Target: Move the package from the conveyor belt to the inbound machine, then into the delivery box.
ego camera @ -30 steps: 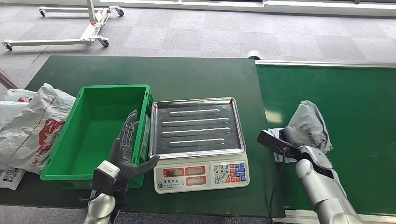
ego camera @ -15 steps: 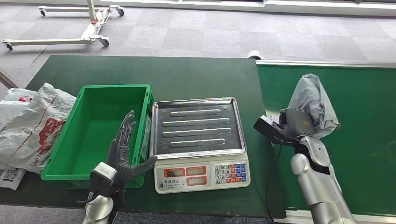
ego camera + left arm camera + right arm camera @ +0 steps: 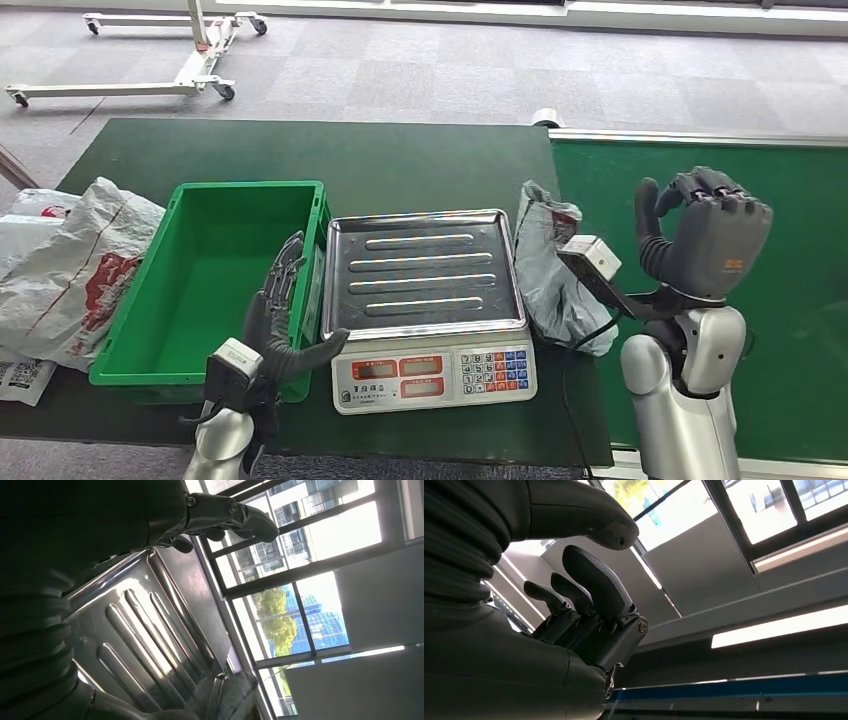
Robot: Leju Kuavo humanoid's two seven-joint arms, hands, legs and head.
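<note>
Silver arms rise from the near edge of the green bench [image 3: 400, 160]. The left hand [image 3: 275, 320] hovers over the seam between the crate [image 3: 215, 200] and the scale [image 3: 425, 375], its fingers [image 3: 282, 268] straight and spread, thumb pointing toward the scale's keypad, holding nothing. The left wrist view shows the fingers [image 3: 220, 517] stretched above the ribbed steel tray [image 3: 150, 625]. The right hand [image 3: 705, 235] is lifted clear above the belt [image 3: 790, 220], palm turned forward, fingers [image 3: 589, 595] curled inward with a gap to the thumb and nothing between them.

The grey package [image 3: 550, 265] lies crumpled on the bench just beside the tray's right edge, touching or nearly touching it, between the scale and the belt's edge. A cable from the right wrist runs down near its front. The tray [image 3: 420, 270] holds nothing, and the green crate stands open close against the scale's left side. White sacks [image 3: 70, 265] lie heaped at the bench's left end. Beyond the bench's far edge, grey carpet [image 3: 450, 70] stretches to a white wheeled frame [image 3: 190, 60].
</note>
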